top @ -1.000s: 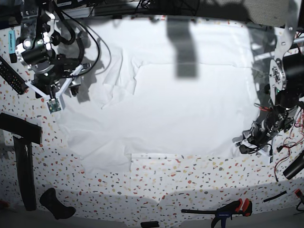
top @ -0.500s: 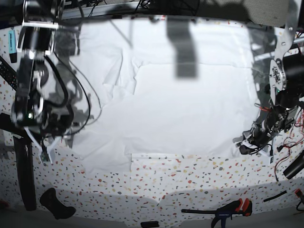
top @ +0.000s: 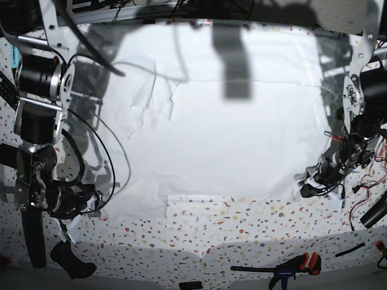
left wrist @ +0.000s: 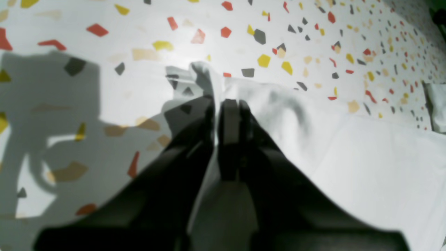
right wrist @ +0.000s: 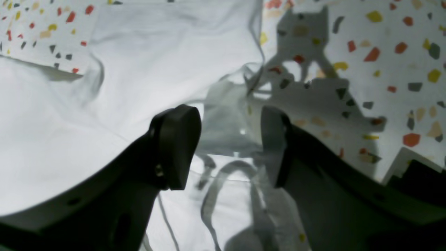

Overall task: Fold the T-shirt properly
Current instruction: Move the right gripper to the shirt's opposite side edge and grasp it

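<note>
1. Here the T-shirt [top: 224, 133] lies spread over the middle of the terrazzo-speckled table [top: 242, 232], filling most of the base view, its lower hem running along the near side and a wrinkled sleeve area bunched toward the upper left.
2. The left gripper [left wrist: 220, 104] sits at the shirt's corner on the base view's right edge [top: 311, 187]; its black jaws are pressed together with a pinch of white cloth caught between them, the fabric rising in a small peak just past the tips.
3. In the left wrist view, the cloth runs away to the right from that pinch, flat on the table, while bare speckled surface lies to the left and beyond.
4. The right gripper [right wrist: 230, 146] hangs low at the base view's left side [top: 75, 202], over the shirt's edge near the bottom-left corner; its two black fingers [right wrist: 177, 139] stand well apart with nothing between them.
5. Below that gap the right wrist view shows the shirt's thin edge, with white cloth to the left and speckled table to the right; whether the tips touch the cloth cannot be told.
6. A clamp with red and black handles [top: 296, 266] lies on the table's near edge, well apart from the shirt.
</note>
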You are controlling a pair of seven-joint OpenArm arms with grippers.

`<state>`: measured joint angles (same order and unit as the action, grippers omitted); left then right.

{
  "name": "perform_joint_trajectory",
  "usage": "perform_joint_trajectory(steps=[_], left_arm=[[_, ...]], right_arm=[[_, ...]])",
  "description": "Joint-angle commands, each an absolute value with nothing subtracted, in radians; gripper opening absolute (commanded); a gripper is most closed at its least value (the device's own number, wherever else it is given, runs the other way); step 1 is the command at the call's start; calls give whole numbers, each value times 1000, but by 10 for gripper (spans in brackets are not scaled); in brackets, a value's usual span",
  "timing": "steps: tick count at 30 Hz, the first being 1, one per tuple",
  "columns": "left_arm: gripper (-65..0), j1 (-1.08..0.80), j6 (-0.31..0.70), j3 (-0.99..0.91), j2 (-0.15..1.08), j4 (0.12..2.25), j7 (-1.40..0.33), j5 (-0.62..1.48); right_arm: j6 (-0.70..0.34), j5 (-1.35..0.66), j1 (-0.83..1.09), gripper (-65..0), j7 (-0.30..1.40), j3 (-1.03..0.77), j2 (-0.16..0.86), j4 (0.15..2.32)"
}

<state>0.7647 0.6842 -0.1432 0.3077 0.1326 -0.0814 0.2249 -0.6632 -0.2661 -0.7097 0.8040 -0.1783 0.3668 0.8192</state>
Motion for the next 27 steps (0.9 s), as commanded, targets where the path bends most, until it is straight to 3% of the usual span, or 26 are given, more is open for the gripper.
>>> perform_joint_trajectory(steps=[1,9,21,27], left_arm=[[-650,801,698,-143,319,147,-59,236],[-650,801,698,-143,319,147,-64,236],[-650,801,698,-143,319,147,-81,236],[-650,801,698,-143,319,147,-81,236]], right_arm=[[-675,-273,-745,-332,785,-183,379,825],[-698,-227,-744,-332,744,-165,371,776],[-698,-73,-744,-332,614,83,371,776],[-678,-1,-744,-332,588,112,374,776]])
